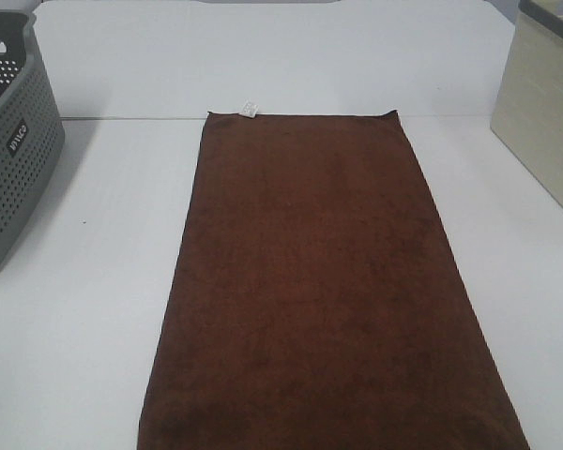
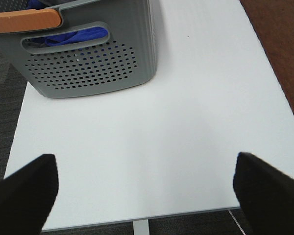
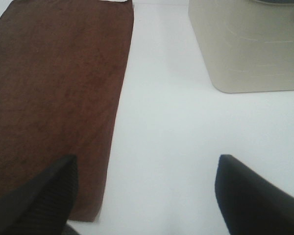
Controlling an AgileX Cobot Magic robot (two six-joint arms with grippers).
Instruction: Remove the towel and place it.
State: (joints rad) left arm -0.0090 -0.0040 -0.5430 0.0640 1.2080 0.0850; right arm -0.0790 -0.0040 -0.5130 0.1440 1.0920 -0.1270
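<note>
The dark brown towel (image 1: 319, 281) lies flat in the middle of the white table (image 1: 94, 281), its small white tag (image 1: 249, 109) at the far edge. It also shows in the right wrist view (image 3: 54, 98) and as a strip in the left wrist view (image 2: 284, 44). My left gripper (image 2: 147, 188) is open and empty above the table's near left edge, in front of the grey basket. My right gripper (image 3: 144, 188) is open and empty above the table just right of the towel. Neither gripper shows in the exterior high view.
A grey perforated basket (image 1: 9, 141) stands at the left, holding blue cloth (image 2: 73, 36), with an orange handle (image 2: 24, 20) over it. A beige bin (image 1: 544, 112) stands at the right and shows in the right wrist view (image 3: 250, 49).
</note>
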